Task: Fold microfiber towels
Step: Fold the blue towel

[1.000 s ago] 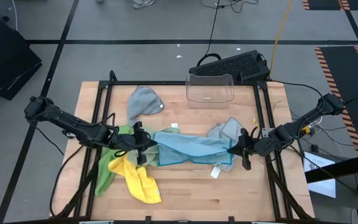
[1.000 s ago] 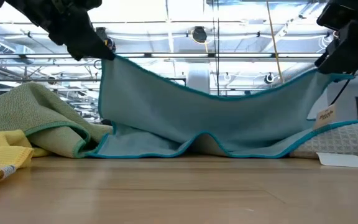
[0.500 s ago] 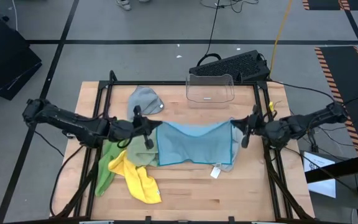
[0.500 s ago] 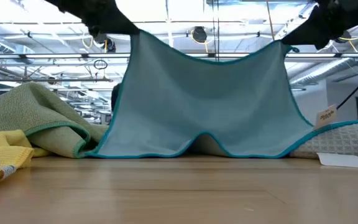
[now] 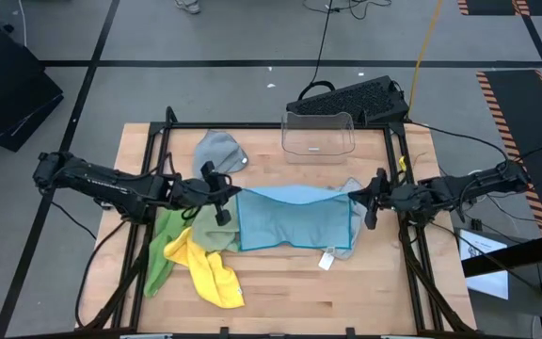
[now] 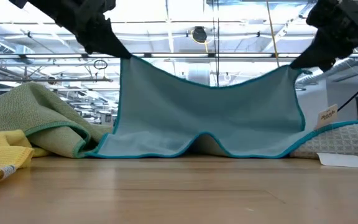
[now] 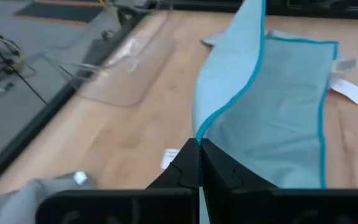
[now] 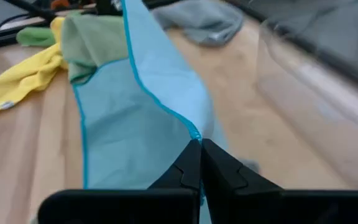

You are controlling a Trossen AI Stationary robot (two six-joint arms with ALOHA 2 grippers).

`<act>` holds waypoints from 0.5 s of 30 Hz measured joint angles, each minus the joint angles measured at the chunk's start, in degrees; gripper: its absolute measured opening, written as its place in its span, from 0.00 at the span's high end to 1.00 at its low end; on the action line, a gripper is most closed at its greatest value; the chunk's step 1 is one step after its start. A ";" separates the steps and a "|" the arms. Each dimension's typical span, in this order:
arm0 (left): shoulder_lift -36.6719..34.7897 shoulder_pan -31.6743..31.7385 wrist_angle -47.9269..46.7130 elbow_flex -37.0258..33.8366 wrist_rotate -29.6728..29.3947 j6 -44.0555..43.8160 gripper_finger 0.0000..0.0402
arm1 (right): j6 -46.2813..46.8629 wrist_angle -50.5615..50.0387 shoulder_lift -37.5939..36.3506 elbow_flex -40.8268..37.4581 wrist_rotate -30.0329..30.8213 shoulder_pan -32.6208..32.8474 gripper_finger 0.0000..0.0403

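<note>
I hold the soft light blue microfiber towel [image 5: 294, 218] up by its two far corners. My left gripper [image 5: 222, 195] is pinched tight on one corner and my right gripper [image 5: 369, 196] is pinched tight on the other. The top edge runs straight across between my two grippers, sagging a little in the middle. The towel hangs down toward the near side, and its bottom edge rests on the wooden table [image 5: 346, 301]. I think I must swing the top edge toward that near edge to fold it.
</note>
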 joint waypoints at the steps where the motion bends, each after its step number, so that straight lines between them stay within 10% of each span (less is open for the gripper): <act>1: 0.03 -0.18 -0.30 0.00 1.03 -0.51 0.99 | 1.00 -0.04 0.00 -0.30 -0.94 0.00 1.00; 15: 7.96 -3.92 -0.39 -0.13 5.38 -6.84 0.98 | 10.04 0.13 0.07 -4.80 -12.77 0.01 1.00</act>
